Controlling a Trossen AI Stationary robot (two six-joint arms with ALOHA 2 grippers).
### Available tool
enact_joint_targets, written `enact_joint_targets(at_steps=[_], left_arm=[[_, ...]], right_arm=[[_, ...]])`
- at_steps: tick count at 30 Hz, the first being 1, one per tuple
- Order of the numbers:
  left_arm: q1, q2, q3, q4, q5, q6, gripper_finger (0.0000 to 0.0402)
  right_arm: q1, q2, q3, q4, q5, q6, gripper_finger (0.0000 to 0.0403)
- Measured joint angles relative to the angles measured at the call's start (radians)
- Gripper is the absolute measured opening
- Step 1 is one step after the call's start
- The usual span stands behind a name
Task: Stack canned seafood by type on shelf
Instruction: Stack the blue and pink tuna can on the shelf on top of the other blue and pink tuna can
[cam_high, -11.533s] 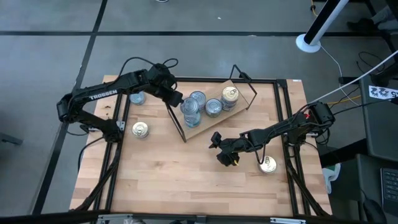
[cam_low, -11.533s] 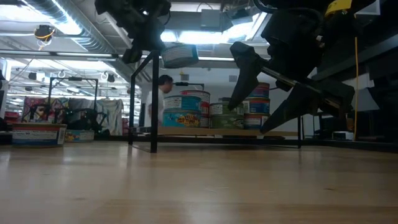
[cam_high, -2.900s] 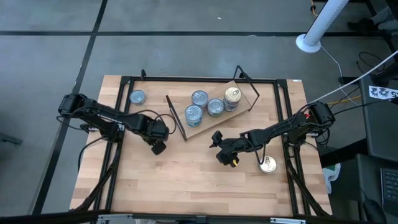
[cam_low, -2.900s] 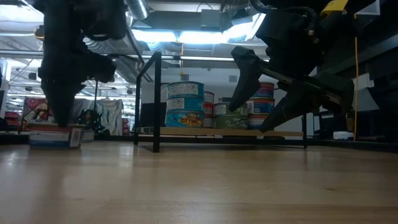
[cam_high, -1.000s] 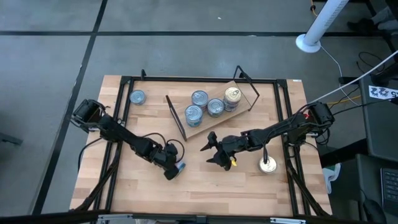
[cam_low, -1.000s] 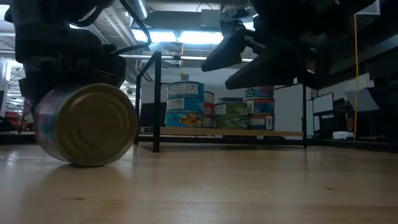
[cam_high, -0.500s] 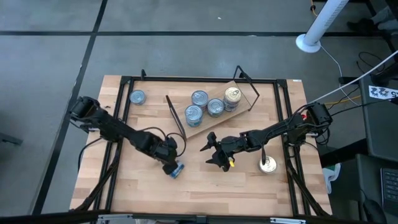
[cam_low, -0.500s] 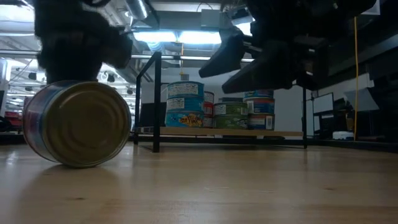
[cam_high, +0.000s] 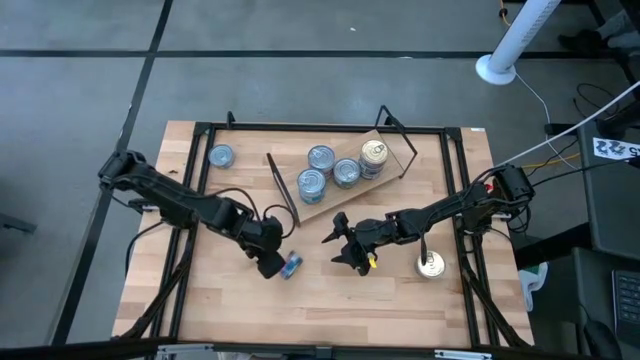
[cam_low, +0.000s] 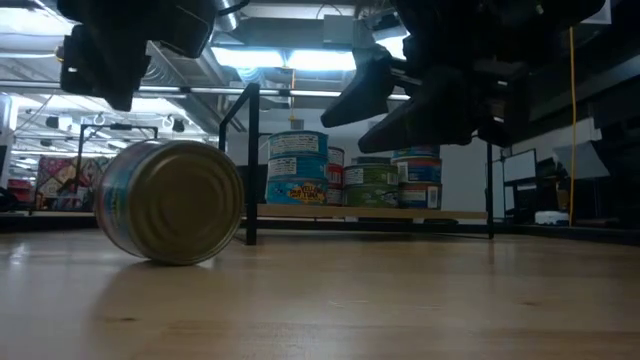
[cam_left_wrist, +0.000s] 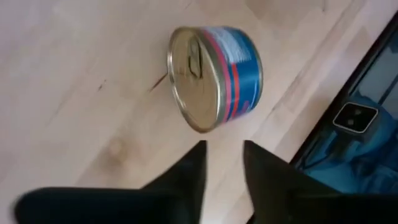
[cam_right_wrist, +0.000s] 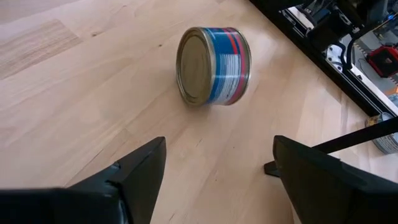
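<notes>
A blue-labelled tin (cam_high: 291, 265) with gold ends lies on its side on the table; its curved wall rests on the wood (cam_low: 172, 203) (cam_left_wrist: 214, 76) (cam_right_wrist: 213, 65). My left gripper (cam_high: 268, 262) (cam_left_wrist: 222, 152) hangs just left of it and above it (cam_low: 120, 55), open by a narrow gap, touching nothing. My right gripper (cam_high: 338, 248) (cam_right_wrist: 219, 146) hovers to the tin's right, open wide. The shelf (cam_high: 322, 208) stands slanted behind them, its plank carrying blue tins (cam_high: 311, 183) and a gold-topped stack (cam_high: 371, 155).
A blue tin (cam_high: 221, 156) stands at the table's far left. A gold tin (cam_high: 431, 264) stands near the right edge, close to my right arm. Black frame rails (cam_high: 455, 180) run along the table's sides. Bare wood lies toward the near edge (cam_high: 320, 310).
My left gripper has come down and moved a long way from near the shelf to beside the lying tin. The tin has rolled a short way toward the right and lies free on its side.
</notes>
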Motion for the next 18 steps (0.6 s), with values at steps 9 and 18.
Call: enact_joint_targets(at_steps=[9,18], left_arm=[[-0.019,0.043,0.0,0.196,0.003,0.013,0.0244],[-0.021,0.05,0.0,0.199,0.003,-0.001,0.0294]], right_arm=[[0.0,0.0,0.0,-0.022,0.0,0.0,0.0294],[0.0,0.0,0.0,-0.024,0.0,0.0,0.0294]])
